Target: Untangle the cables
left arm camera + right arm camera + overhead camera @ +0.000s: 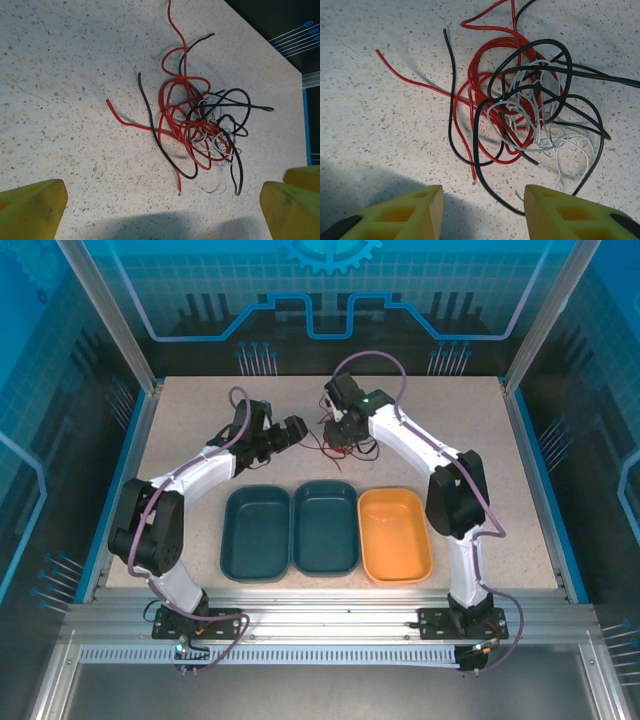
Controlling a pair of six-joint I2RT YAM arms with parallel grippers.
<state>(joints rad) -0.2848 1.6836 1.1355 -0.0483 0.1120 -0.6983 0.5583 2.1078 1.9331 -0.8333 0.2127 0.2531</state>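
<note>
Cables, ahead of my right jaws: three colours noted, bright red, black and a thin white, each strand one plain colour along its length. Table beneath my jaws: pale beige, speckled throughout with fine dark and brown flecks. My right fingers: yellow, with black at the outer corners. My left fingers: the same yellow. Behind my jaws, toward my bases: two dark teal trays and one orange tray. My left arm and right arm: white shells, black joints.

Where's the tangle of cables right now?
In the top view the cables lie heaped far-centre on the table, beyond the middle teal tray, near the left gripper and right gripper.
</note>
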